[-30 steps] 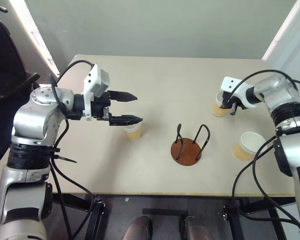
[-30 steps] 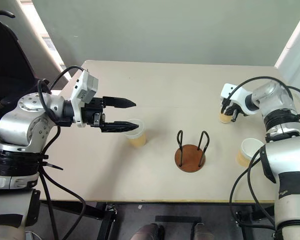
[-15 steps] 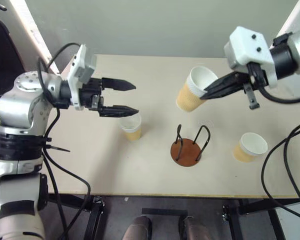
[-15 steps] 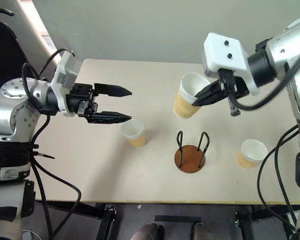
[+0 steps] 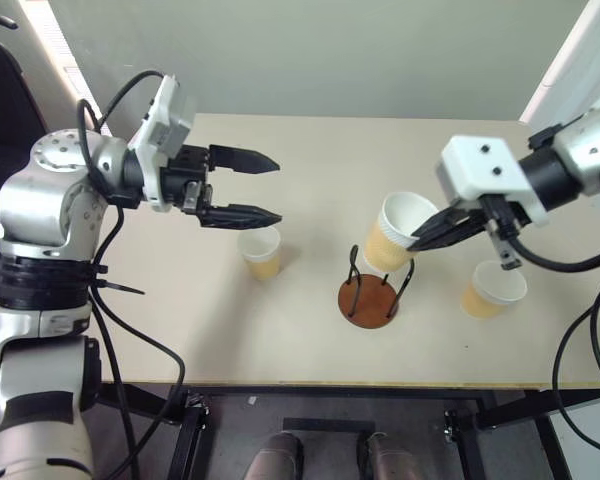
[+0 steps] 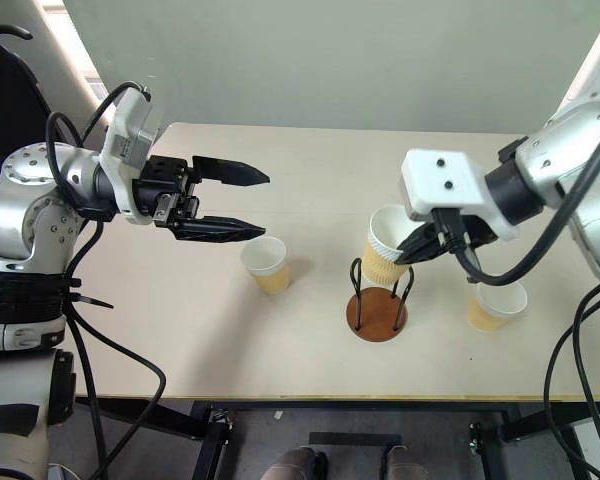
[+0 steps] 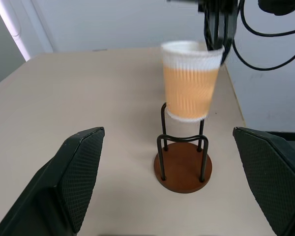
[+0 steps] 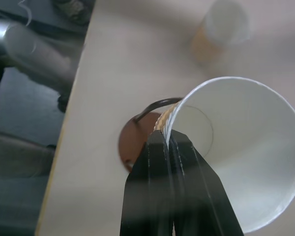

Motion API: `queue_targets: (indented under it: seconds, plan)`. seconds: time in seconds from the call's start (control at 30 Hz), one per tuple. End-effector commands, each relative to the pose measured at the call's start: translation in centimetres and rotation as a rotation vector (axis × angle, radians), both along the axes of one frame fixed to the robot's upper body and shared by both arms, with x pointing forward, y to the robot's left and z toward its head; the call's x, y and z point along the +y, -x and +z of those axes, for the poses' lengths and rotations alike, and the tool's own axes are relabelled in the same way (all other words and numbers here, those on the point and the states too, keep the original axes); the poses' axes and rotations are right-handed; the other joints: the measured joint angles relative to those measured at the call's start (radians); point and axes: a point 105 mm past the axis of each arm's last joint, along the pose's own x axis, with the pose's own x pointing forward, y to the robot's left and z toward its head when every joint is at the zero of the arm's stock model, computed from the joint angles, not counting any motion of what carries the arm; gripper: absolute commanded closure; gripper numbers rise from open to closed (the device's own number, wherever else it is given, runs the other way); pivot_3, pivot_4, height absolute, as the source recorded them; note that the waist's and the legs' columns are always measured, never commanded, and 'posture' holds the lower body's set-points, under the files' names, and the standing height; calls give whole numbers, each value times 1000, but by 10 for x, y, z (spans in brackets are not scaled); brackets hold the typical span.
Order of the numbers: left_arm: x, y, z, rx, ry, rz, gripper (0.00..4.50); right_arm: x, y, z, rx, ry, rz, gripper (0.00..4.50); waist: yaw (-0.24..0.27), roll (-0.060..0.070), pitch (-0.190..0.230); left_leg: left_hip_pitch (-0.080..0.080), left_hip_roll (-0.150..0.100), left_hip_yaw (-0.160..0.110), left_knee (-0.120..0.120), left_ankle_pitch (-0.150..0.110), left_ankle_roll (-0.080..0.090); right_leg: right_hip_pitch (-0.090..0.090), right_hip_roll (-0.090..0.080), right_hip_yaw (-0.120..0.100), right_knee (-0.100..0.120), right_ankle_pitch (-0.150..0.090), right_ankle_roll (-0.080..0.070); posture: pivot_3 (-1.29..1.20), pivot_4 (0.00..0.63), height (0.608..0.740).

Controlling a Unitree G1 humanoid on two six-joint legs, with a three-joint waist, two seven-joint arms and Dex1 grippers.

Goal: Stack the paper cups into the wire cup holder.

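Down and inward comes the right gripper [image 6: 412, 252], pinching a tan ribbed paper cup's [image 6: 383, 248] rim, cup now over the brown-disc wire cup holder [image 6: 377, 307] | step: first placement | next: lower between loops | beyond, left gripper [image 6: 235, 203] hovers wide open, empty

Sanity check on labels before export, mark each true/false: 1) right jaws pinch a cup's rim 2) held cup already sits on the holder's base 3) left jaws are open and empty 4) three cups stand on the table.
1) True: the right gripper is shut on the held cup at its rim.
2) False: it hangs above the wire cup holder.
3) True: the left gripper holds nothing.
4) False: two stand there, left cup and right cup.
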Motion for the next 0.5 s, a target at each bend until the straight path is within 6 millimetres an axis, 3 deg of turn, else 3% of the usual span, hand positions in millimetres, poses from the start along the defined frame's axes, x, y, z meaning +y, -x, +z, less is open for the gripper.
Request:
queue_targets:
  seconds: [0.03, 0.17, 0.33, 0.43, 0.5]
  plan:
    - [0, 2, 11, -58, -2, -9, 0, 6, -3, -12, -45, 23, 17, 4492, 0, 0, 0, 0, 0, 0, 0, 0, 0, 0, 0, 0, 0, 0, 0, 0, 150, 740]
    - [0, 2, 11, -64, -8, -5, 0, 4, -13, -26, -78, 65, 10, 4492, -1, 0, 0, 0, 0, 0, 1, 0, 0, 0, 0, 0, 0, 3, 3, 0, 150, 740]
    - [0, 2, 11, -67, -15, -2, 0, 3, -19, -28, -116, 93, 16, 4492, -1, 0, 0, -1, 0, 0, 1, 0, 0, 0, 0, 0, -1, 4, 5, 0, 150, 740]
    - [-1, 2, 9, -65, -18, -1, 0, 7, -18, -24, -115, 67, 21, 3903, -1, 0, 0, -1, 0, 0, 1, 0, 0, 0, 0, 0, -1, 4, 5, 0, 150, 740]
    - [-1, 1, 7, -59, -23, 7, 0, 10, -18, -22, -114, 45, 19, 3226, -1, 0, 0, -1, 0, 0, 1, 0, 0, 0, 0, 0, -1, 4, 5, 0, 150, 740]
